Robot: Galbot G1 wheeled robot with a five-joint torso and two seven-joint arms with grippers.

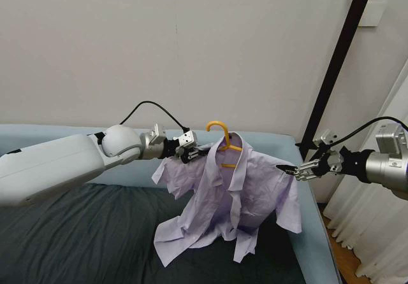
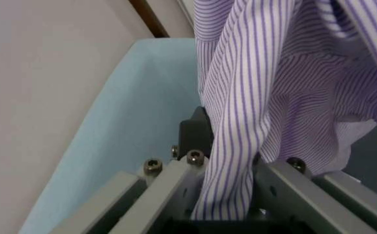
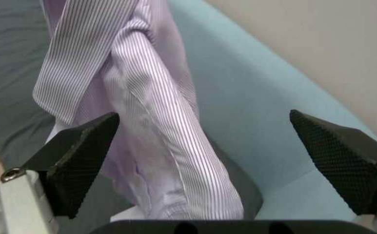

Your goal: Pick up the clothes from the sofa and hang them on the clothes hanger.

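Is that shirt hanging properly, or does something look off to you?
The purple striped shirt sits crooked on the yellow hanger: rumpled, its hem pooling on the sofa. The left gripper pinches one shoulder; the right gripper is open beside the other.

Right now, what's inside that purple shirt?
A yellow hanger: its hook and some frame show at the shirt collar; its ends are covered; left gripper pinches one shoulder, right gripper open beside the other.

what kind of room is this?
Likely a home-style living room: a sofa against a plain wall, white curtains beside a wood floor, and a shirt on a hanger.
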